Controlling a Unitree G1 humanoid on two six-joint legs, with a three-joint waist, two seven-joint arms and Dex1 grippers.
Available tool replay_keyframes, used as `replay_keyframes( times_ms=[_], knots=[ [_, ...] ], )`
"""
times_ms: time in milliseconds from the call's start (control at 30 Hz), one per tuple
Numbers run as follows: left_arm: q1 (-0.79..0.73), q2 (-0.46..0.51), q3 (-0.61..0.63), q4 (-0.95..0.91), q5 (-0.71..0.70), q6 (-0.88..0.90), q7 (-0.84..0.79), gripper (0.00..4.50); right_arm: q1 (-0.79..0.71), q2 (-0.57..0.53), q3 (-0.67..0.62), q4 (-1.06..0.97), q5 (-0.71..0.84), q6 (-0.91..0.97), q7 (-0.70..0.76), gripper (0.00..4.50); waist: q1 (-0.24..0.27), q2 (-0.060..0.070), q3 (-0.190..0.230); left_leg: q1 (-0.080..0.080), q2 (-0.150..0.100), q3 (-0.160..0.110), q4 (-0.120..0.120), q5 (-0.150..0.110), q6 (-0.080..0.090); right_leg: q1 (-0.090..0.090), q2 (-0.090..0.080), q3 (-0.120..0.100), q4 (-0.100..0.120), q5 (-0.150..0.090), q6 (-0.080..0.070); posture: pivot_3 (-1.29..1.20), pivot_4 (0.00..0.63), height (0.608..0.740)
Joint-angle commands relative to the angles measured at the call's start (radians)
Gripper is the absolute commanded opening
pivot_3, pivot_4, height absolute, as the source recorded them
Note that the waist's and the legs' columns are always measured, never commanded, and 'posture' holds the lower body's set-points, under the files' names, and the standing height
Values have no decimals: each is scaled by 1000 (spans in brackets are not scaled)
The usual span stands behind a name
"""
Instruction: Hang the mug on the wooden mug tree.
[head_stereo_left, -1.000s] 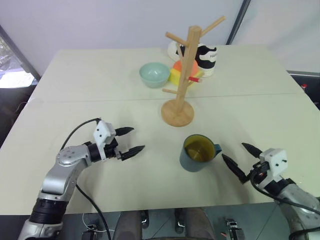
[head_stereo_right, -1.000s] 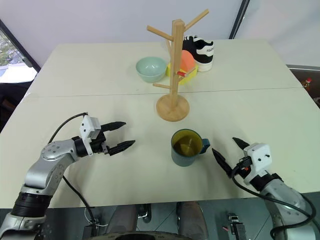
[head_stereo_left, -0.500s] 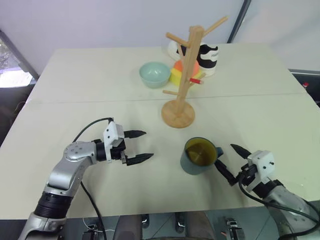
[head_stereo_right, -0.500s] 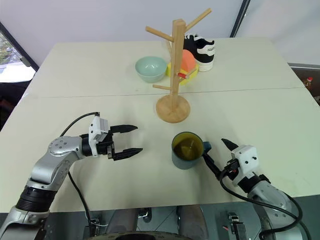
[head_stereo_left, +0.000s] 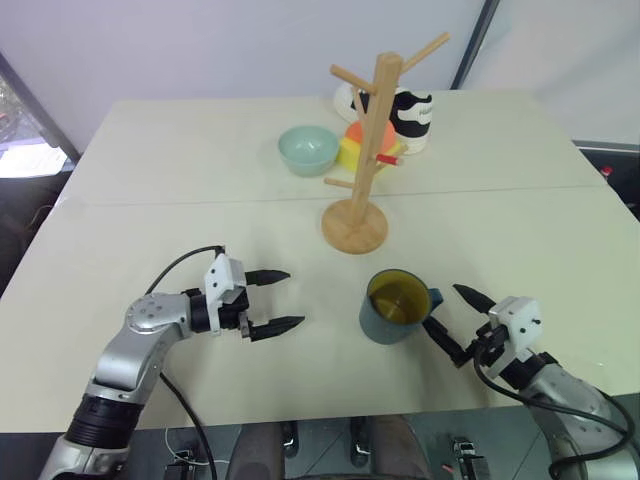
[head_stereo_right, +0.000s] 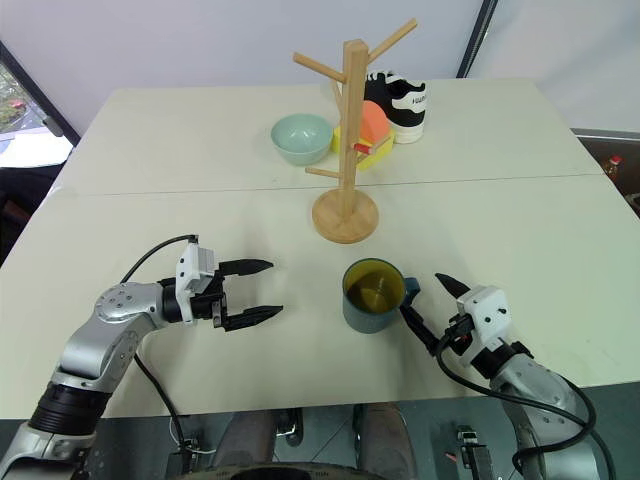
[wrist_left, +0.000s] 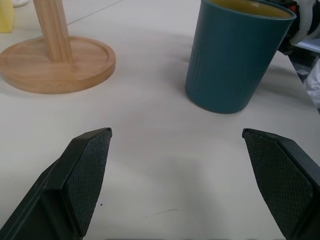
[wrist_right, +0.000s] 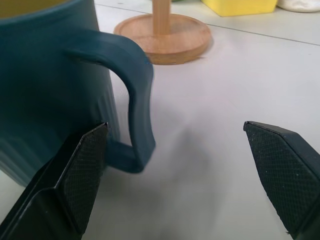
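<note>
The mug (head_stereo_left: 396, 306) sits upright on the table (head_stereo_left: 180, 180), at 6 o'clock from the wooden mug tree (head_stereo_left: 362, 160). Right end effector (head_stereo_left: 458, 321) is spread wide, empty, right by the handle. Left end effector (head_stereo_left: 273, 300) at 9 o'clock, also released.

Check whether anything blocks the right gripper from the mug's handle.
Nothing visible does. The right gripper is open beside the mug, whose handle faces it, one finger already close alongside it, with bare table around.
</note>
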Motion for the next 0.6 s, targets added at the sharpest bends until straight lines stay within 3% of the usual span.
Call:
replay_keyframes(
  times_ms=[33, 133, 333, 600],
  knots=[
    [3, 6, 17, -46, -11, -18, 6, 4500, -27, 6, 12, 0, -3, -11, -8, 4486, 0, 0, 0, 0, 0, 0, 0, 0, 0, 0, 0, 0, 0, 0, -1, 0, 150, 732],
    [5, 8, 20, -52, -12, -15, 11, 4500, -40, 8, 20, 7, 1, -8, -8, 3202, 1, 0, 0, 0, 0, 0, 0, 0, 0, 0, 0, -1, 0, 1, -1, 0, 150, 732],
    [4, 11, 24, -59, -13, -9, 21, 4500, -40, 1, 27, 11, 24, -13, 20, 66, 4, 0, 0, 0, -1, 0, 3, 0, 0, 2, 1, -1, 3, 0, 1, 0, 150, 732],
    [8, 13, 32, -56, -11, -10, 32, 4500, -84, -62, 53, -54, -38, 12, 33, 23, -2, 0, 0, -1, 1, -1, 9, 0, 0, 1, 0, 0, 8, -1, 1, 0, 150, 732]
  ],
)
